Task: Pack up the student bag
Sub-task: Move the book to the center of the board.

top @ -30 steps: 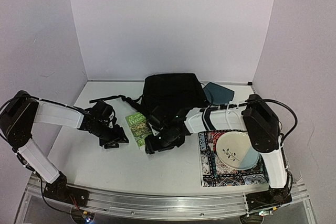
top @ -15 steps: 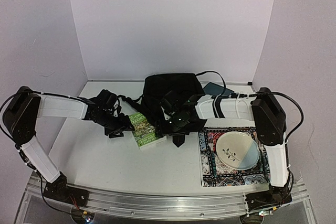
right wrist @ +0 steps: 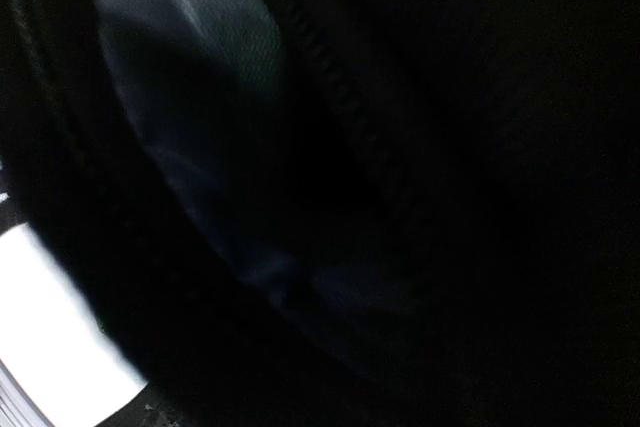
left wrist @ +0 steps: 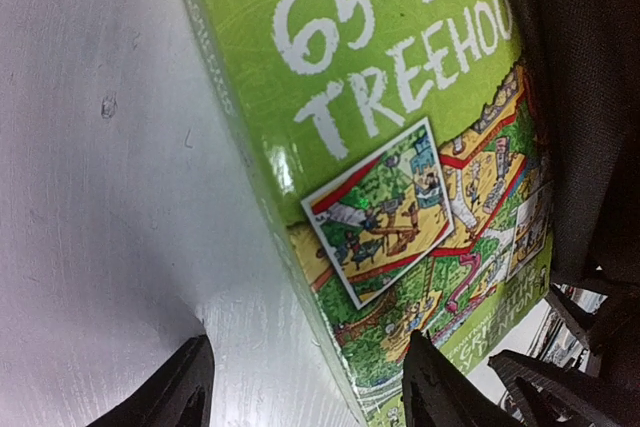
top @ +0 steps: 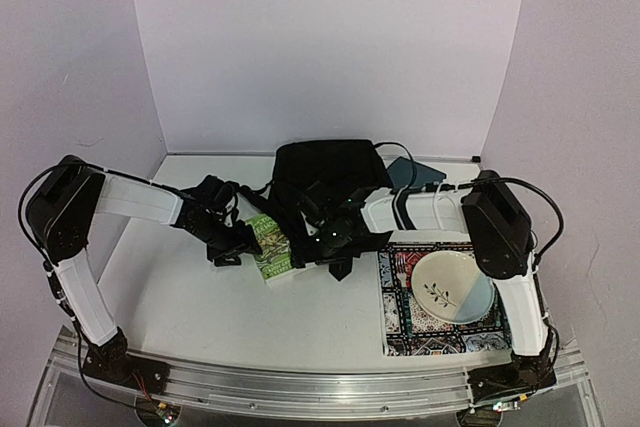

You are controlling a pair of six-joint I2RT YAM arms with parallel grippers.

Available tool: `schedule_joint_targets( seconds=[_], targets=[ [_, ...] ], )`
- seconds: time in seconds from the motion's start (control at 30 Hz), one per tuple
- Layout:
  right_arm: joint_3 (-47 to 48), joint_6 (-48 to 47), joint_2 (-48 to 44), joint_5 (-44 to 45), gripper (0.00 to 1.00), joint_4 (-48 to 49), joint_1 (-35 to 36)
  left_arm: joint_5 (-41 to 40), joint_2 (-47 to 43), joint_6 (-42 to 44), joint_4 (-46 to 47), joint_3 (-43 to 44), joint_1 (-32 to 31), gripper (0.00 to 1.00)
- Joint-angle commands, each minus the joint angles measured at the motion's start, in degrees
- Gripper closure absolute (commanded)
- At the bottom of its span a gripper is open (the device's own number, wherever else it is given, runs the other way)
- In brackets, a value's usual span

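Observation:
The student bag [top: 330, 179], black and soft, lies at the back middle of the table, and its dark fabric [right wrist: 420, 147] fills the right wrist view. A green picture book [top: 270, 245] lies just in front of it. My left gripper [top: 240, 245] is at the book's left edge. In the left wrist view the book [left wrist: 400, 147] is close up and the left gripper [left wrist: 305, 392] is open, one finger over the table and the other over the cover. My right gripper [top: 318, 245] is at the bag's front edge beside the book. Its fingers are lost in the dark.
A pale plate [top: 452, 287] rests on a patterned placemat at the right front. A dark teal flat object [top: 418, 175] pokes out behind the bag. Bag straps [top: 215, 187] trail to the left. White walls close in the back and both sides.
Both grippers have moved slightly toward the book and bag. The left one has reached the book's left edge, the right one the bag's front. The book has shifted slightly.

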Motion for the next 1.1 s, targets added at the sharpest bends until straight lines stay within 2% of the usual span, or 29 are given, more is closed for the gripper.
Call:
schedule_joint_targets(
  seconds=[0.0, 0.13, 0.37, 0.7, 0.77, 0.9, 1.07],
  targets=[
    [1.44, -1.09, 1.74, -0.08, 0.31, 0.03, 0.04, 0.99, 1.48, 1.41, 1.53, 2.54, 0.09, 0.34],
    [2.21, -1.43, 2.91, -3.19, 0.33, 1.94, 0.6, 0.78, 2.14, 1.85, 1.65, 2.08, 0.09, 0.36],
    [5.29, -1.69, 5.12, -9.51, 0.38, 2.12, 4.31, 1.05, 0.65, 2.77, 1.05, -1.92, 0.09, 0.46],
    [-0.56, 0.19, 1.36, -13.94, 0.41, 2.04, 11.94, 6.26, -15.35, -0.45, -2.8, -17.89, -0.81, 0.58],
    [-0.83, 0.32, 0.56, -15.72, 0.41, 1.32, 13.24, 6.59, -19.63, -0.75, -5.95, -20.36, -1.32, 0.58],
    [-3.18, 0.87, -3.53, -16.0, 0.41, -0.58, 13.99, 3.59, -28.28, -0.93, -13.19, -22.54, -1.32, 0.5],
    [-4.29, 0.69, -7.82, -12.79, 0.32, -1.68, 12.66, -0.61, -32.95, -1.54, -16.54, -20.65, -0.27, 0.41]
  ],
)
